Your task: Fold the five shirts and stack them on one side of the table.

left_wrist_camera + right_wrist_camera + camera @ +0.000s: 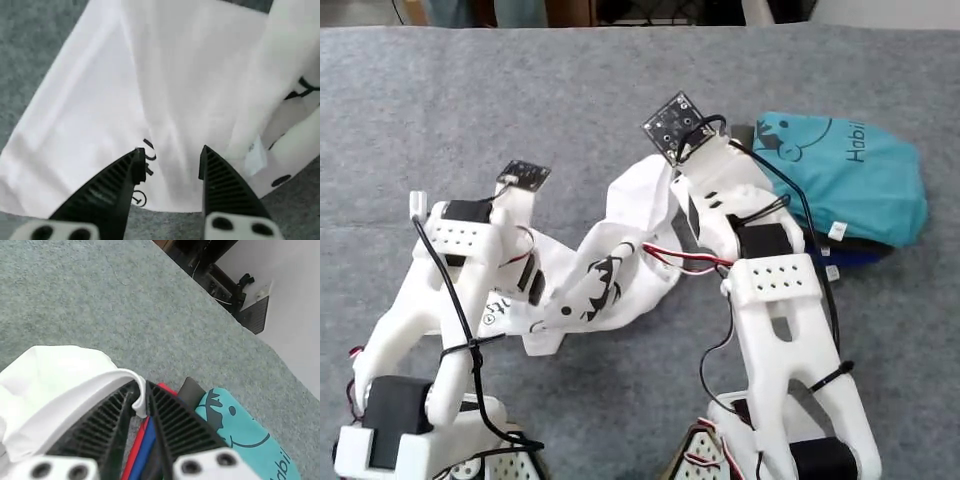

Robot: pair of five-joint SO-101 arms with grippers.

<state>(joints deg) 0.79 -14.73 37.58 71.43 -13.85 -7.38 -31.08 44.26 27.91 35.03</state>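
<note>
A crumpled white shirt (600,275) lies on the grey table (470,100), its long axis running from near left to far right between the two arms. The right gripper (142,390) pinches a fold at the shirt's far right end. The left gripper (172,155), jaws apart and empty, hangs directly over the near left end. A folded teal shirt (850,175) tops a stack further right.

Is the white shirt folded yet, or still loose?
Not folded. The white shirt lies bunched and twisted, one edge pinched in the right gripper; the left gripper hangs open over it.
</note>
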